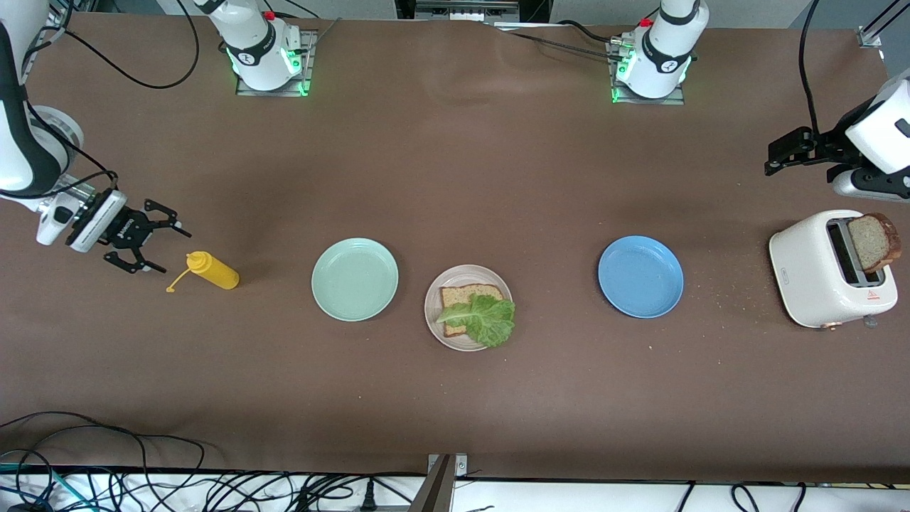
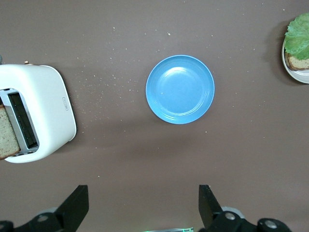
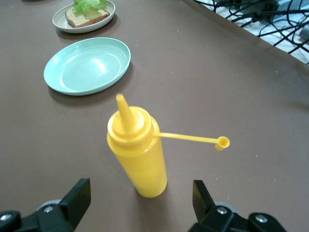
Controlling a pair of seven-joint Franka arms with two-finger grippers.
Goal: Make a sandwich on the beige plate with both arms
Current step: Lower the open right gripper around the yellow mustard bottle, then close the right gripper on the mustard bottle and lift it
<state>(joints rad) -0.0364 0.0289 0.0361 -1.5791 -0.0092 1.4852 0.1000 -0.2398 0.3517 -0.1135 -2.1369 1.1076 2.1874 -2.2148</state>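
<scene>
The beige plate (image 1: 431,313) sits mid-table and carries one slice of bread (image 1: 469,294) with a lettuce leaf (image 1: 487,318) on top; it also shows in the right wrist view (image 3: 60,21) and at the edge of the left wrist view (image 2: 285,60). A second slice (image 1: 873,242) sticks up from the toaster (image 1: 810,270). My left gripper (image 1: 771,158) hangs open and empty over the table near the toaster (image 2: 48,111), its own view showing the jaws (image 2: 143,193) wide apart. My right gripper (image 1: 174,251) is open beside the yellow bottle (image 1: 213,270), touching nothing (image 3: 141,187).
A mint green plate (image 1: 355,279) lies between the bottle and the beige plate. A blue plate (image 1: 640,276) lies between the beige plate and the toaster. The upright bottle (image 3: 137,150) has its cap (image 3: 222,142) off on a tether. Crumbs dot the table near the toaster.
</scene>
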